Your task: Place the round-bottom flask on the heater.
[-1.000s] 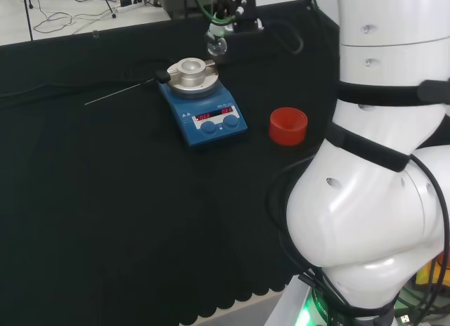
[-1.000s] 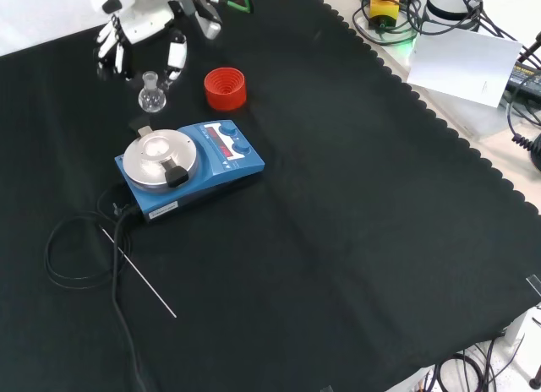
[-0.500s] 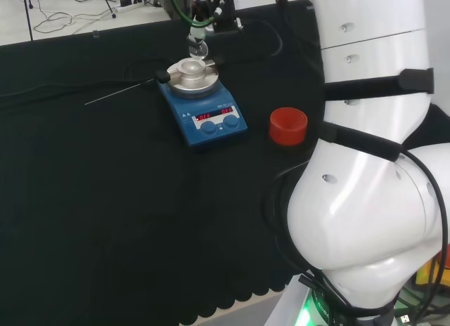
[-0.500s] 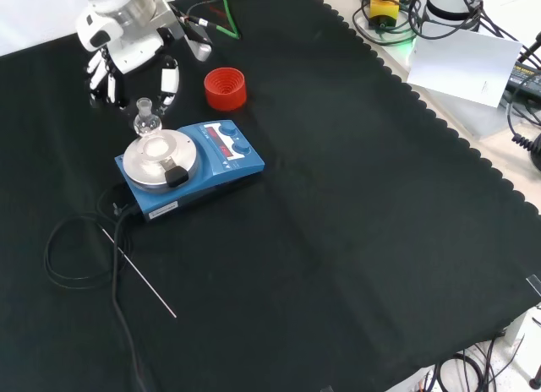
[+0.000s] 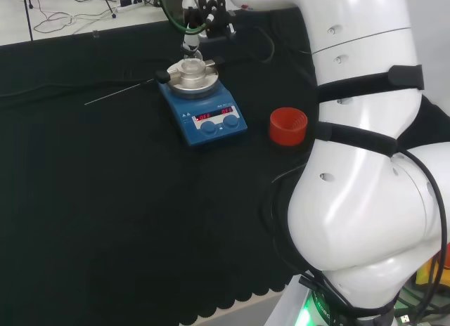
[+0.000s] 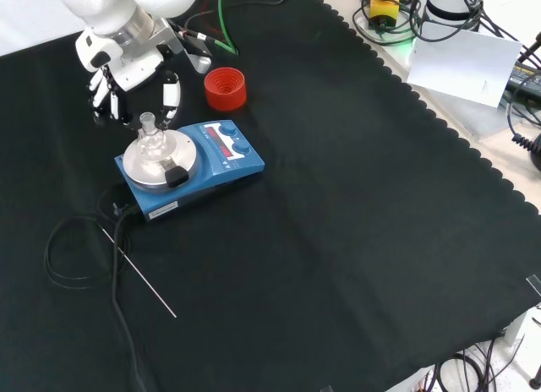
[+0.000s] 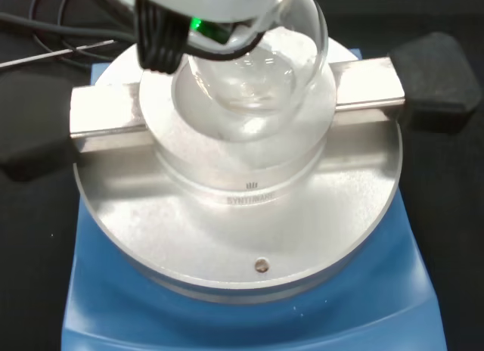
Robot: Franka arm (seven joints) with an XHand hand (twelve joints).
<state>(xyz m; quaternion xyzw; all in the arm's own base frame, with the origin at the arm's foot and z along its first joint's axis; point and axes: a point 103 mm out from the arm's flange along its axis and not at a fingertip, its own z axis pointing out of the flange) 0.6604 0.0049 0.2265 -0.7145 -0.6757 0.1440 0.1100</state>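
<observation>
Glass round-bottom flask (image 6: 152, 141) upright, neck up, over heater (image 6: 188, 166); hand (image 6: 127, 67) above

1. Round-bottom flask (image 6: 150, 141): small vessel of clear glass with a spherical bulb and a short neck; it stands upright, neck uppermost, directly beneath the hand (image 6: 127, 58), its neck between the downward-pointing fingers. In the wrist view the bulb (image 7: 253, 71) sits over the central recess of the heater's metal block, seemingly seated in it; whether the fingers touch the neck cannot be told.
2. Heater (image 6: 190, 168): blue rectangular base bearing a round silver plate with a raised central block, a black-tipped bar across it, and two knobs under a red display on its front panel. It lies flat on the table, below the hand.
</observation>
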